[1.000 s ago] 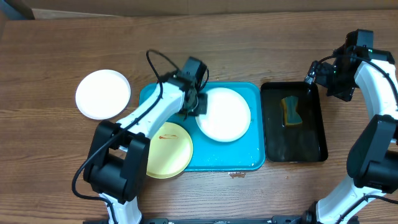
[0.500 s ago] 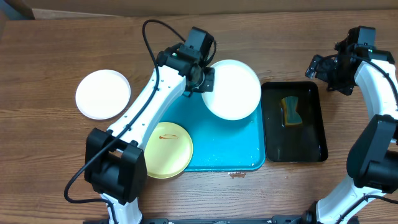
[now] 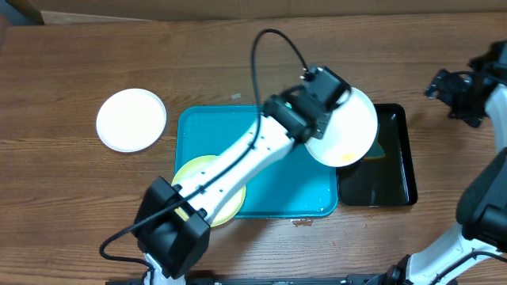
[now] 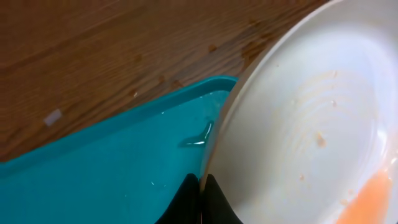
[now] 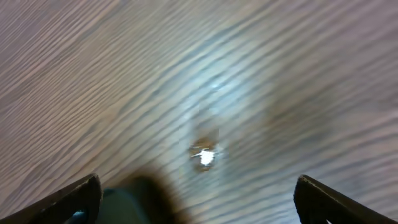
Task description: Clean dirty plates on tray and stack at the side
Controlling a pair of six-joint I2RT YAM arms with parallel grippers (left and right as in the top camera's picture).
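The left arm (image 3: 238, 162) is stretched out long. It runs from its base at the near edge on a slant toward the far right, and its black cable loops up above the wrist. The left gripper (image 4: 200, 185) has its jaws pinched tight on the rim of a white plate (image 3: 348, 127), held up in the air. Over on the right edge, the right arm (image 3: 487, 190) rises from its near base with the forearm reaching toward the far side. The right gripper (image 3: 444, 83) points left, its fingers (image 5: 78, 196) spread wide and gripping nothing.

No legible text or labels.
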